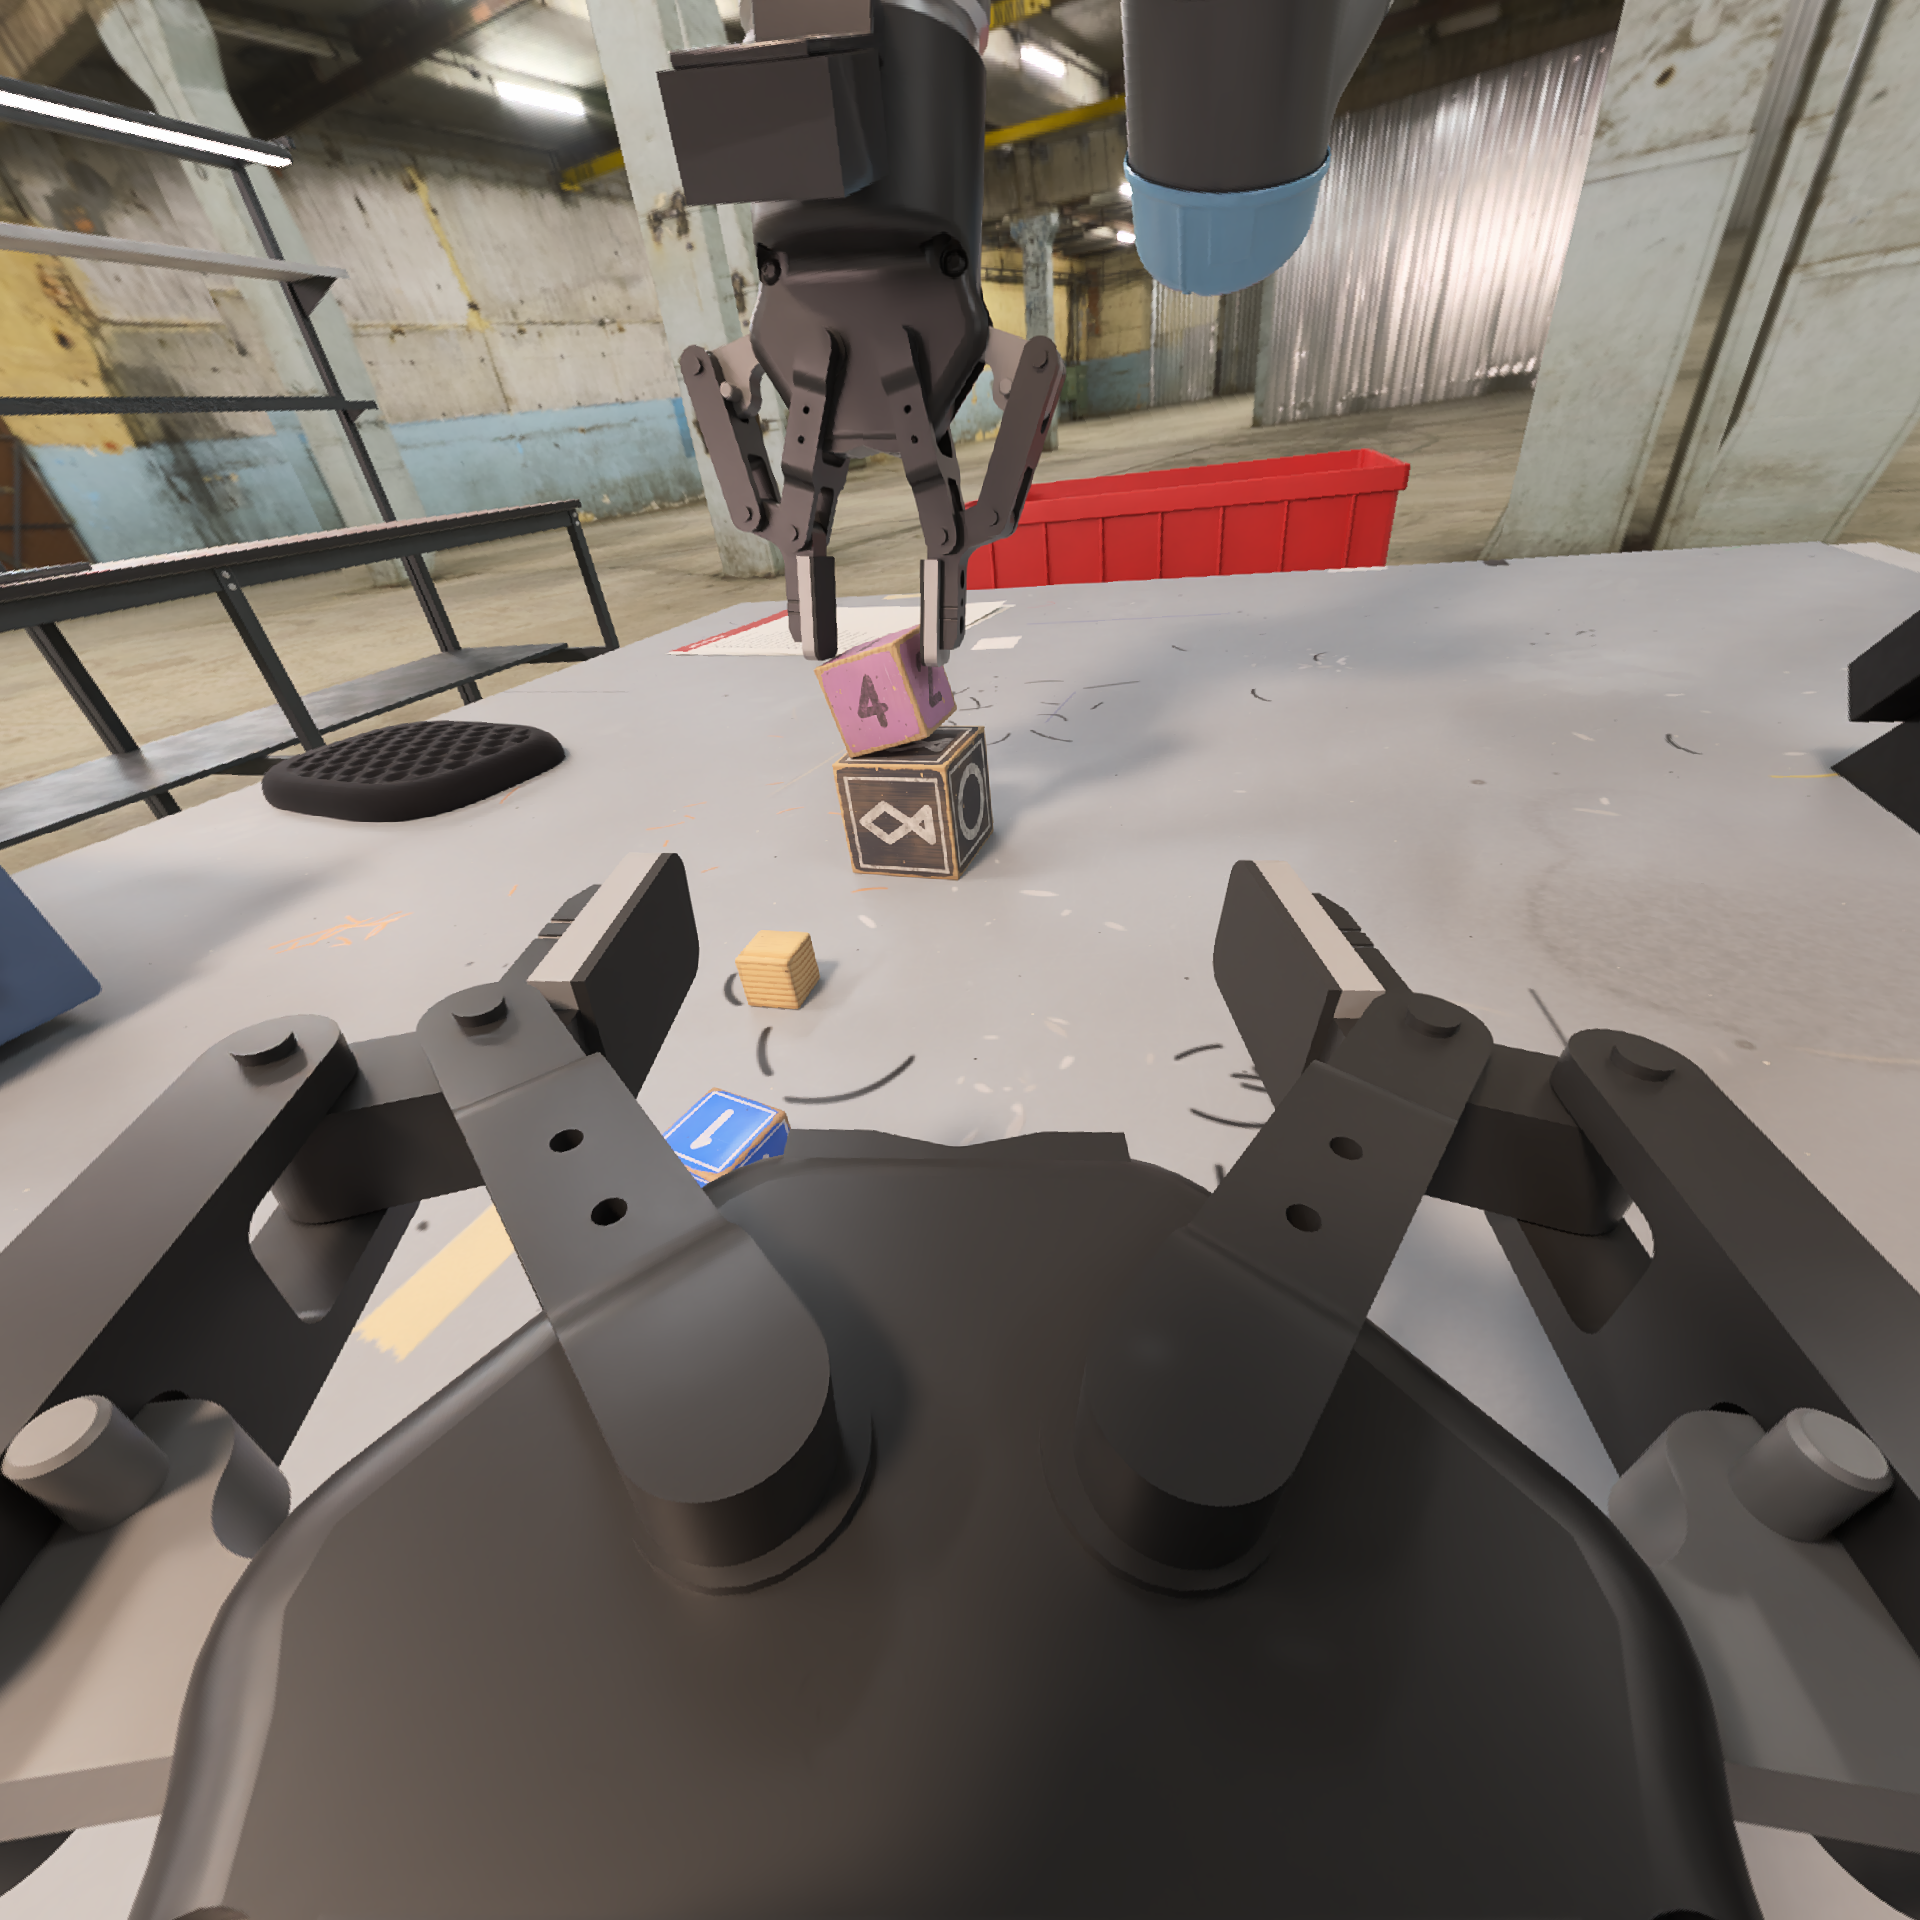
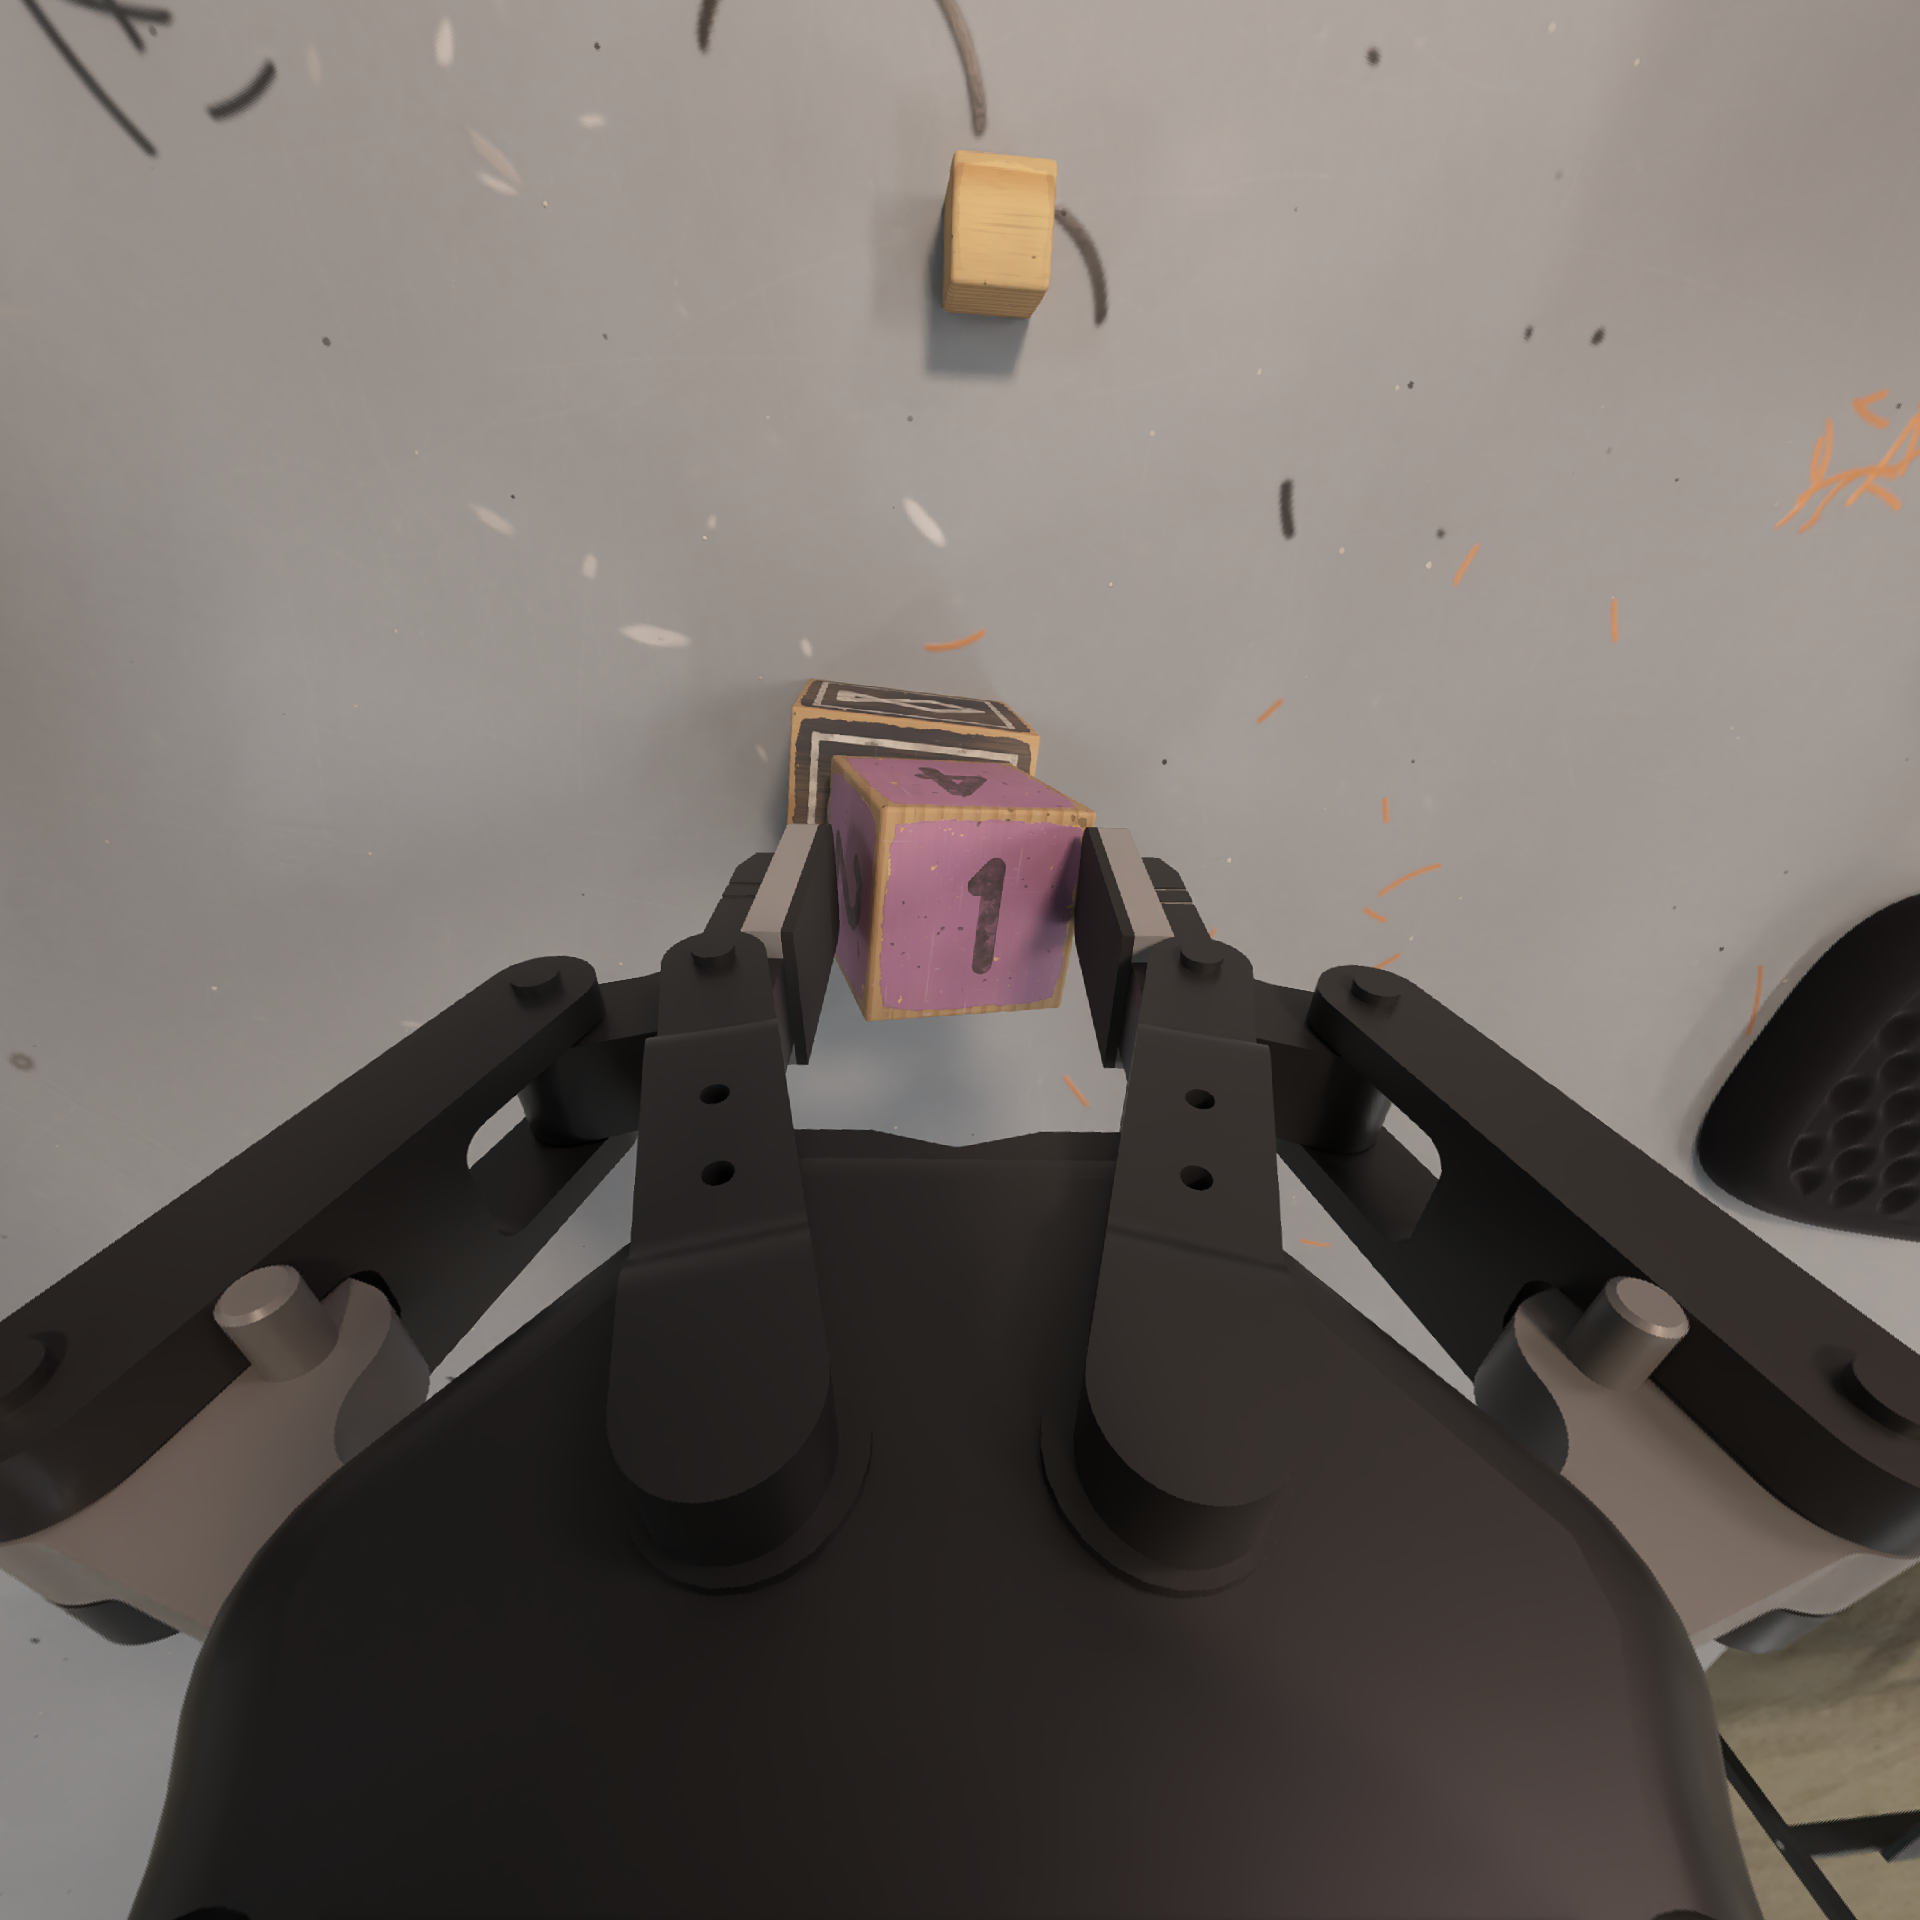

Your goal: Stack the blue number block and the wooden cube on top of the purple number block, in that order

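The purple number block [image 1: 883, 694] is tilted and sits low on top of a black patterned block [image 1: 914, 808] at mid-table. My right gripper [image 1: 878, 629] comes down from above, its fingers closed on the purple block's sides. In the right wrist view the purple block [image 2: 977, 904] fills the right gripper [image 2: 956, 920] between both pads, with the black block [image 2: 914, 727] just beyond. The wooden cube [image 1: 777, 968] [image 2: 997, 234] lies loose on the table. The blue number block [image 1: 727, 1132] lies partly hidden behind my left finger. My left gripper [image 1: 961, 935] is open and empty above the table.
A black perforated pad [image 1: 416, 769] [image 2: 1839, 1091] lies on the grey table [image 1: 1351, 831]. A red bin [image 1: 1195, 520] stands beyond the far edge, and a metal shelf frame [image 1: 312, 582] stands to the left. A paper sheet [image 1: 748, 636] lies at the back, and dark objects [image 1: 1886, 686] sit at the right edge.
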